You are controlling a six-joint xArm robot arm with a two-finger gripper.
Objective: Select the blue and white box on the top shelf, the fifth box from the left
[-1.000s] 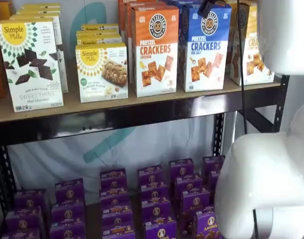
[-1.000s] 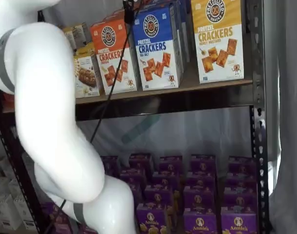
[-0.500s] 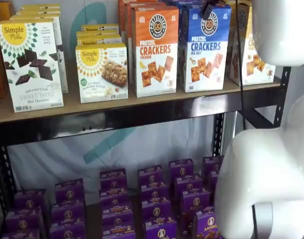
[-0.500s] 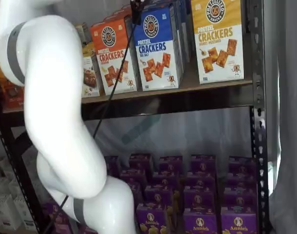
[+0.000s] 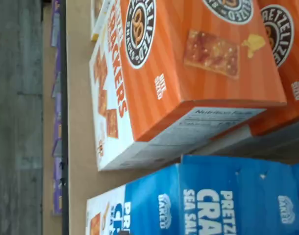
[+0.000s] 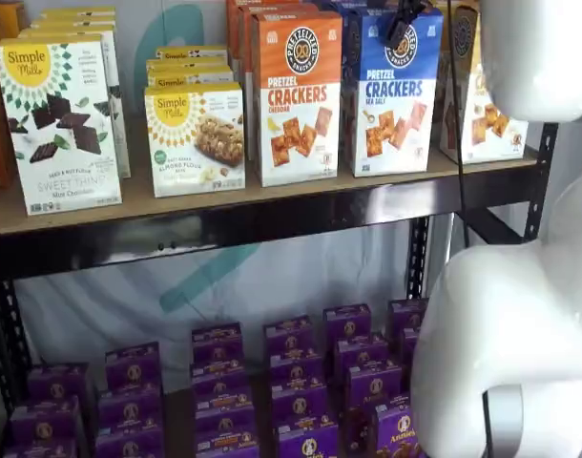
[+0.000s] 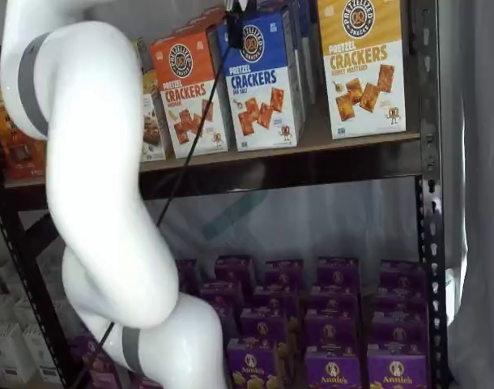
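1. Now the pincer (image 6: 403, 21) hangs as dark fingers at the top edge, right over the upper front of the blue and white box (image 6: 393, 93); compared with a second ago it sits slightly further right and in over the box top, so the approach looks nearly done, grasp not yet.
2. Pincer state: cannot tell, only a side-on black sliver shows, in both shelf views (image 7: 235, 10).
3. Target stands upright on the top shelf (image 6: 272, 205), just beside the orange-topped box (image 6: 296, 97), with the yellow-topped box (image 7: 363, 66) apart on its other side.
4. Wrist view shows the blue box top (image 5: 228, 200) close, orange box (image 5: 188, 68) beside it.
5. Hidden: fingertips cut off by frame edge; contact unclear; white arm (image 7: 93, 186) covers the shelf's far boxes.
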